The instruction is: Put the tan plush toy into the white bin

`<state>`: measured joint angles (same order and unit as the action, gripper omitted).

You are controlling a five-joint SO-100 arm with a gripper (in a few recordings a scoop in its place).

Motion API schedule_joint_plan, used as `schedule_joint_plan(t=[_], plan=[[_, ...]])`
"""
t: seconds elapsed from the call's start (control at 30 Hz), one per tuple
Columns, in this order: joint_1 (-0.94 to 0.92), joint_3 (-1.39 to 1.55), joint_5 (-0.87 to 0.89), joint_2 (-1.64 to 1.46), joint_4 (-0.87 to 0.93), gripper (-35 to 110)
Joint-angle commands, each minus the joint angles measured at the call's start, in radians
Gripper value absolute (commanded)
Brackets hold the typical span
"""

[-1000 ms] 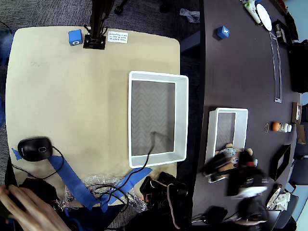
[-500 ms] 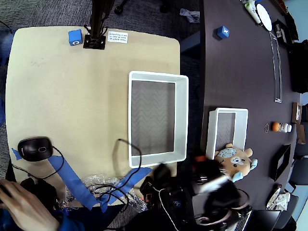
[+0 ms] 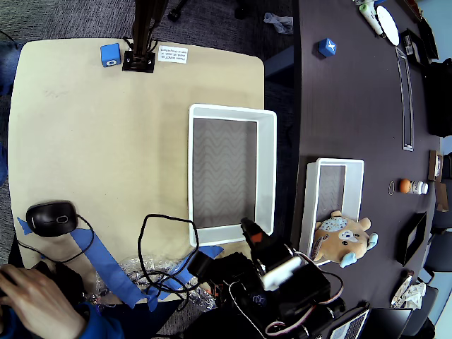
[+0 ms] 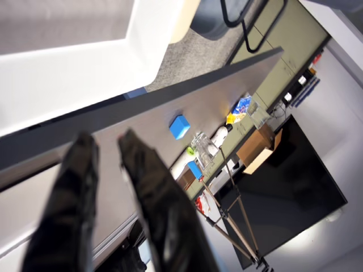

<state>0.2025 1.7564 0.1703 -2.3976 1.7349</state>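
The tan plush toy (image 3: 342, 232) lies face up on the dark table, at the lower end of a small white bin (image 3: 311, 198), overlapping its lower right corner. A larger white bin (image 3: 267, 169) sits at the tan table's right edge. In the overhead view my gripper (image 3: 248, 226) points at that bin's lower right corner, well left of the toy. In the wrist view my gripper (image 4: 106, 141) shows two black fingers (image 4: 147, 187) a narrow gap apart with nothing between them, white bin wall (image 4: 74, 73) above.
A black mouse (image 3: 51, 217), blue tape (image 3: 106, 265) and looping black cables (image 3: 166, 229) lie at the tan table's lower edge. A person's hand (image 3: 28, 296) is at the bottom left. Blue cubes (image 3: 110, 54) (image 3: 326, 47) sit at the top.
The arm has swung left, from over the toy at the small bin to the large bin's lower right corner. The toy stays behind, let go. The black cable has shifted left.
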Motion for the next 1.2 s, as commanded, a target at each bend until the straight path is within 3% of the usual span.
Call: schedule_joint_plan(t=[0.0, 1.17], plan=[[0.017, 0.029, 0.006, -0.015, -0.003, 0], [0.025, 0.058, 0.006, -0.014, -0.005, 0]])
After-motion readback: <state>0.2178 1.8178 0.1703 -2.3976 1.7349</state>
